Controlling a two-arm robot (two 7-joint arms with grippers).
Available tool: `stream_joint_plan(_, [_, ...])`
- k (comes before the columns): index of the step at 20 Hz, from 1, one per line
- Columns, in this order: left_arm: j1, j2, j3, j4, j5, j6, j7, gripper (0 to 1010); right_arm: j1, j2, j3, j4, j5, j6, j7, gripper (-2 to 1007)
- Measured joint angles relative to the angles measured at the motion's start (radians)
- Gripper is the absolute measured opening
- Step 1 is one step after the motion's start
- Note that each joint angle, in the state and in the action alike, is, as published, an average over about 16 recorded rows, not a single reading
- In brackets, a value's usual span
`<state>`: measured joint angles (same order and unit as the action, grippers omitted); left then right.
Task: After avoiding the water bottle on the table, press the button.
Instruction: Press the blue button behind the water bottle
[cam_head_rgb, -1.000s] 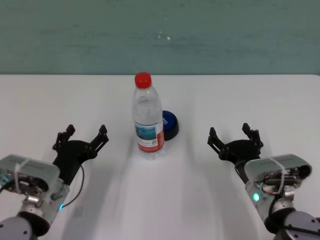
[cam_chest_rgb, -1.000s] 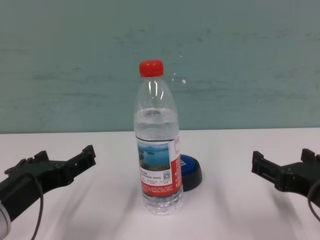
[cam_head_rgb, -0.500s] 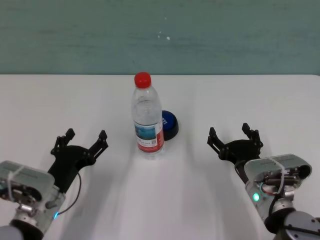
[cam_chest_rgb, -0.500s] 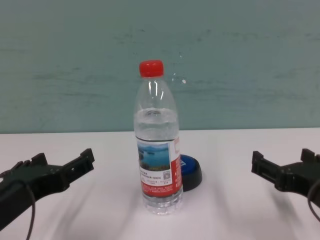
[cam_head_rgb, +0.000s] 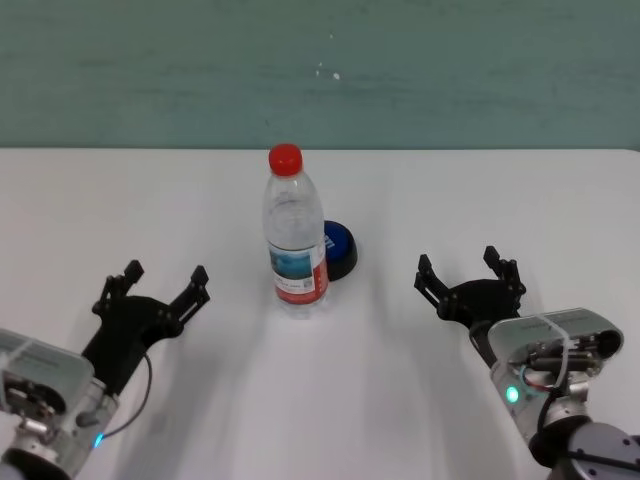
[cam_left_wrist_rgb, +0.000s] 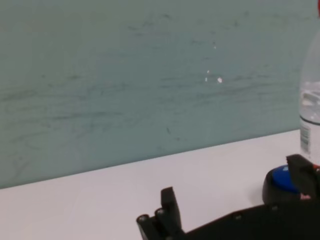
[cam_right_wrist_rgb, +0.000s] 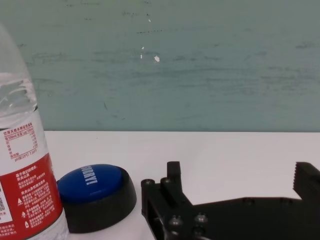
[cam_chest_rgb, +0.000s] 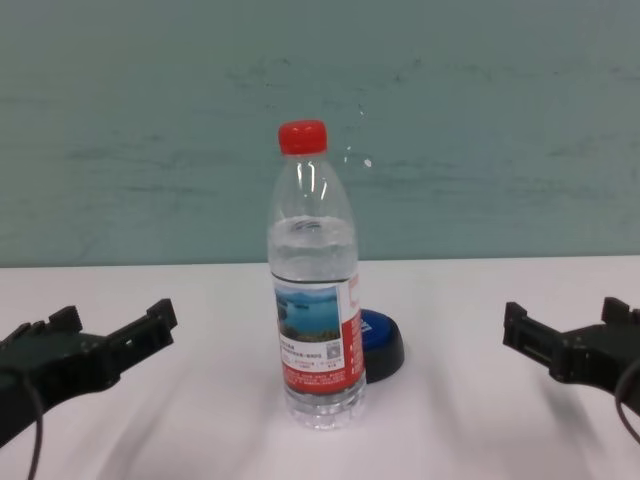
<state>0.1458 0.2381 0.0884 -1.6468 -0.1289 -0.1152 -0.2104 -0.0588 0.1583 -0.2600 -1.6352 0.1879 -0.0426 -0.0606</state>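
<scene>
The bottle stood upright near the middle of the desk, and the button sat right behind it, a little toward the robot's right, partly hidden by it in the head view. From the right wrist view the two looked just beside each other; whether they touched could not be told.

The left gripper hovered low over the desk, well apart from the bottle on its left, fingers spread wide with nothing between them. The right gripper hung on the other side, also wide open and empty, nearer the button's side.

The bottle was tall and narrow and seemed mostly full, so probably heavy enough to resist a light brush, yet top-heavy enough to tip from a knock near the cap. Its thin plastic wall would likely be smooth and give a little. It was not to be gripped at all.

The button looked stiff and low, with a hard domed top. Pressing straight down on the dome's centre, coming in from the right and clear of the bottle, seemed the safest way.
</scene>
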Motion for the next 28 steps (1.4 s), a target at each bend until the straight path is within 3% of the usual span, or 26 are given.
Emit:
stream_joint_plan(10, [0.034,0.024,-0.007,-0.029,-0.016,-0.008,-0.026,1010,0.000,0.000,0.000,0.000,0.000,0.000,0.000,1004])
stream_joint_plan(28, [0.099,0.070,0.008,-0.081,-0.026,-0.042,-0.061,1010,0.000,0.000,0.000,0.000,0.000,0.000,0.000,1004])
